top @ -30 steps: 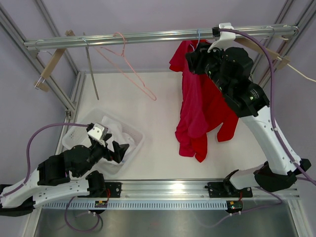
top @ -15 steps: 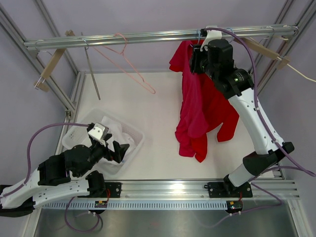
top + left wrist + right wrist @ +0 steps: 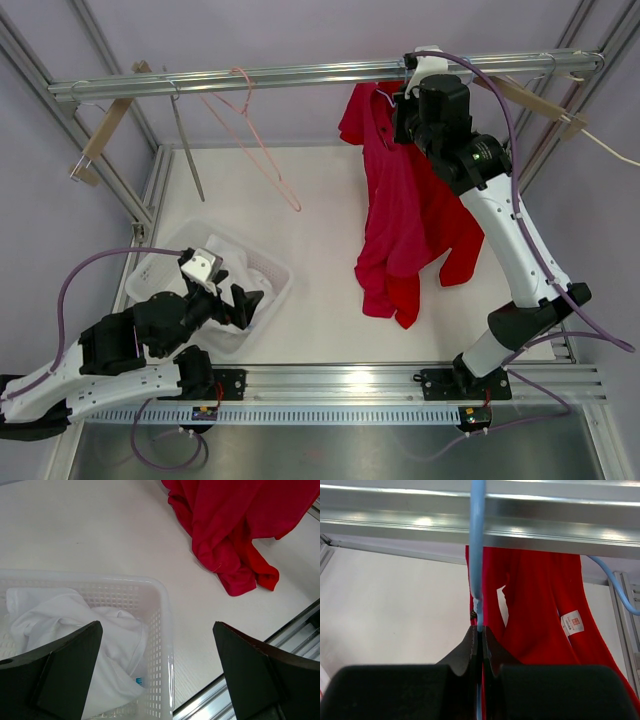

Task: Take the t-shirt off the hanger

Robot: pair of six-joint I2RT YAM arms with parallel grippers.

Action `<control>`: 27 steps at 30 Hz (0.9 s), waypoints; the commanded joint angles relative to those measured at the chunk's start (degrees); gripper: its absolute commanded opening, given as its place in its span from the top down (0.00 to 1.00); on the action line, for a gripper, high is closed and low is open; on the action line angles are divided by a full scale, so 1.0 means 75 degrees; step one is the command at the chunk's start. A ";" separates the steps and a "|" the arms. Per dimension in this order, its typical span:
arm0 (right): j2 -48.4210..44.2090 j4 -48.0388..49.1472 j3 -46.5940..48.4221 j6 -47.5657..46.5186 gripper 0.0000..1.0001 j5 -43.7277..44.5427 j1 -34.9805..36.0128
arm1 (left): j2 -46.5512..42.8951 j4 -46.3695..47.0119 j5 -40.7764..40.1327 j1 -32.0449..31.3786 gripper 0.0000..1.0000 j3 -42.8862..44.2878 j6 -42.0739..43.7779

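Spanning the frame above the white tabletop (image 3: 300, 200), the metal rail (image 3: 300, 75) is the thing to steer by. The red t-shirt (image 3: 410, 215) hangs from its right part, and its lower folds pool on the tabletop well below the rail. A white basket (image 3: 90, 575) holding white cloth (image 3: 75, 615) sits far below the rail's left part. The left hand (image 3: 156, 630) hovers over the basket, jaws spread wide and holding nothing. The right hand (image 3: 479, 632) is up just under the rail, pinched closed on the wire of the blue hanger (image 3: 477, 555), right below the hook. An empty pink hanger (image 3: 265, 150) dangles from the rail's middle.

The step in hand looks like lifting the hanger free. To do it well, the grip should stay firm on the thin wire, which could slip or twist. The hook should rise clear of the rail before any sideways pull, so the shirt's weight does not snag it.

A small white neck label (image 3: 571, 621) with a red mark shows inside the collar, below the rail. Its print is too small to read.
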 commanded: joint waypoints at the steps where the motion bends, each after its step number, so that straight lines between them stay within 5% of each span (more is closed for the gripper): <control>1: -0.0106 0.0486 0.0300 -0.0537 1.00 -0.0169 -0.0032 | 0.0139 0.0383 0.0168 0.0069 0.01 0.0019 0.0120; 17: -0.1571 0.2373 -0.1562 -0.0773 1.00 -0.0368 0.0145 | 0.0151 0.0688 0.0777 0.0468 0.01 0.0019 0.0226; 27: -0.2707 0.3016 -0.3751 0.0351 1.00 -0.0755 0.0285 | 0.0630 0.1271 0.1677 0.0491 0.01 0.0219 -0.0032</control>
